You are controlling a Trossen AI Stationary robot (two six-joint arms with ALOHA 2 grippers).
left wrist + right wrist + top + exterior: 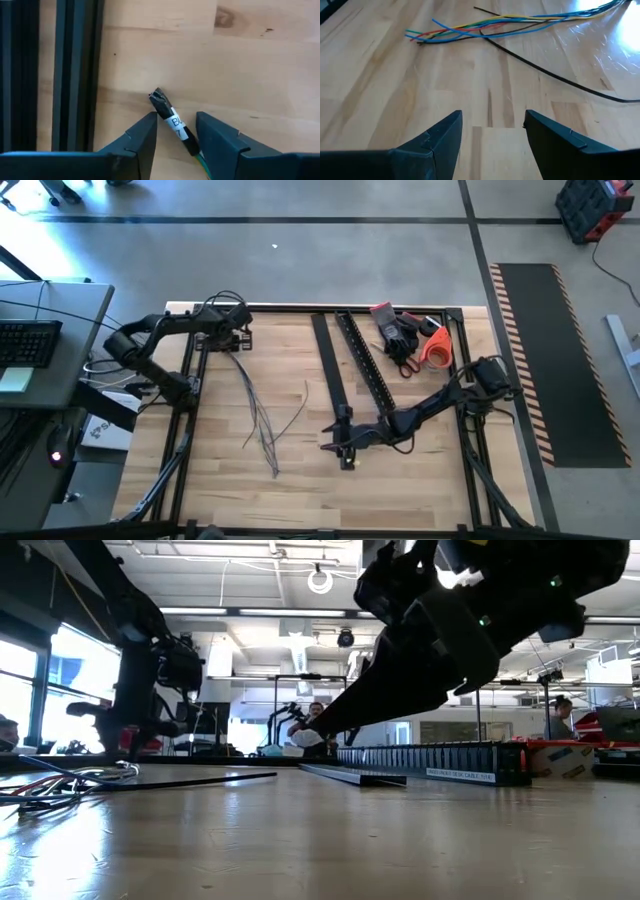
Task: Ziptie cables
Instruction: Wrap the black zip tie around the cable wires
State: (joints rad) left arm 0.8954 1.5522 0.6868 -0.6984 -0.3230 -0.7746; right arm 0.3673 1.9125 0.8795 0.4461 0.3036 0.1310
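The cables (258, 415) lie loose on the wooden table, running from far left toward the near middle; in the right wrist view they show blue, yellow, red and green (485, 27). Their far end is a black taped tip with a white label (170, 115). My left gripper (176, 117) points down over that tip at the table's far left (235, 338), open, one finger on either side of it. My right gripper (338, 445) hovers open over bare wood (492, 117) near the table's middle, right of the cables.
A long black slotted rail and a flat black strip lie right of the cables. Black gloves (395, 330) and an orange-handled tool (435, 345) sit at the far right. A thin black strand (545, 75) lies beside the cables. The black table frame (75, 75) runs close to my left gripper.
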